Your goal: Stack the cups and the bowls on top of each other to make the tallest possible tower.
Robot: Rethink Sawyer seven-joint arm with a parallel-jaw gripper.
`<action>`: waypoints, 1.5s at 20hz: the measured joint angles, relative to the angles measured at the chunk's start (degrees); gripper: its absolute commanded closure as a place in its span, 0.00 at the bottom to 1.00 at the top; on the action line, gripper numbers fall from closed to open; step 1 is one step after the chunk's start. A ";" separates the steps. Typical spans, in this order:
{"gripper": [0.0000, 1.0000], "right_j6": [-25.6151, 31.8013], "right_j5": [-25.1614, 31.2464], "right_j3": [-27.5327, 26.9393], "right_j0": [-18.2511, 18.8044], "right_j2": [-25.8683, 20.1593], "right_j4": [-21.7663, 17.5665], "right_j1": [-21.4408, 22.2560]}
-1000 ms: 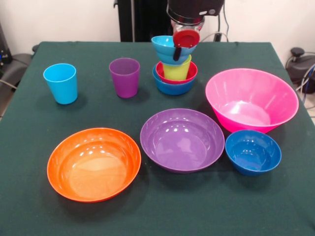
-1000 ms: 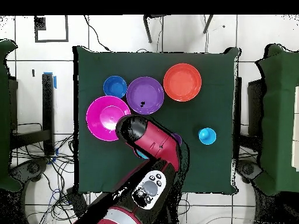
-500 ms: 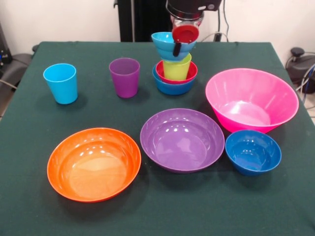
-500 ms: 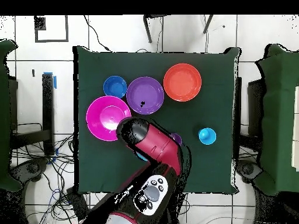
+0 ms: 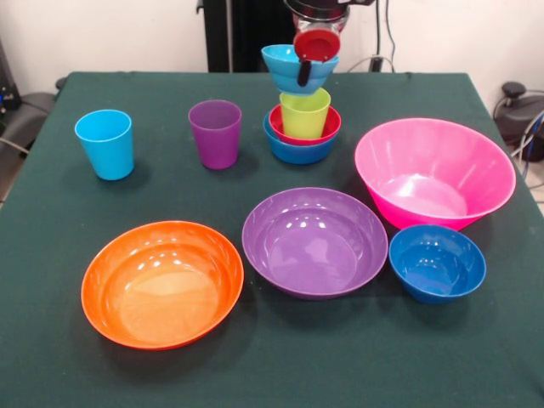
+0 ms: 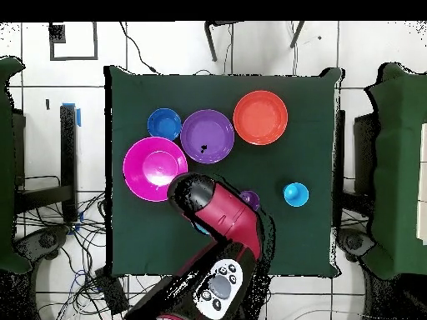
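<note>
Currently I see the cyan bowl lifted clear above the lime green cup, tilted a bit, rim clamped by the gripper: one dark finger runs down the bowl's outside wall under a round red pad. Cup sits upright, nested in the red bowl, which sits in the blue bowl; that stack stands at the far middle of the green cloth table.

Arm comes straight down from the top edge in front view, only the wrist end showing. Overhead, the red and black arm reaches from the bottom over the stack and hides it, black head just beside the pink bowl.

All pieces are smooth glossy plastic. Purple cup and light blue cup are plain tapered tumblers, upright, well apart, to the picture-left of the stack. Pink bowl is big, deep, flared. Purple bowl and orange bowl are wide and shallow, side by side near the front. Dark blue bowl is small and round, just in front of the pink one, beside the purple bowl
</note>
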State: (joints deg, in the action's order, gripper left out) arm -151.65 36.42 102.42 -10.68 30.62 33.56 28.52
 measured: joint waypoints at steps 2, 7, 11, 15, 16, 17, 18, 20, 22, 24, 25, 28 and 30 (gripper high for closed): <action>1.00 0.00 0.00 0.23 0.00 0.01 0.00 0.28; 1.00 0.00 -0.01 0.28 0.00 -0.04 0.00 0.26; 1.00 0.00 -0.01 0.28 0.00 -0.19 0.00 0.15; 1.00 0.00 -0.01 0.28 0.00 -0.67 0.01 0.12; 1.00 0.00 -0.01 0.28 0.00 -0.76 0.01 0.09; 1.00 0.00 -0.01 0.28 0.00 -0.85 0.00 0.05; 1.00 0.00 -0.01 0.28 0.00 -0.94 0.00 0.02; 1.00 0.00 -0.05 0.28 -0.02 -1.26 0.00 -0.15; 1.00 0.00 -0.20 0.28 -0.04 -1.43 0.01 -0.27; 1.00 0.00 -0.49 0.27 -0.08 -1.67 0.01 -0.51; 1.00 0.00 -0.54 0.27 -0.08 -1.70 0.00 -0.55; 1.00 0.00 -0.61 0.27 -0.09 -1.76 0.01 -1.04; 1.00 0.00 -0.60 0.27 -0.09 -1.77 0.01 -1.27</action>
State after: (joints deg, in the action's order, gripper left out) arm -151.65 35.82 102.70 -10.78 28.85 33.57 27.25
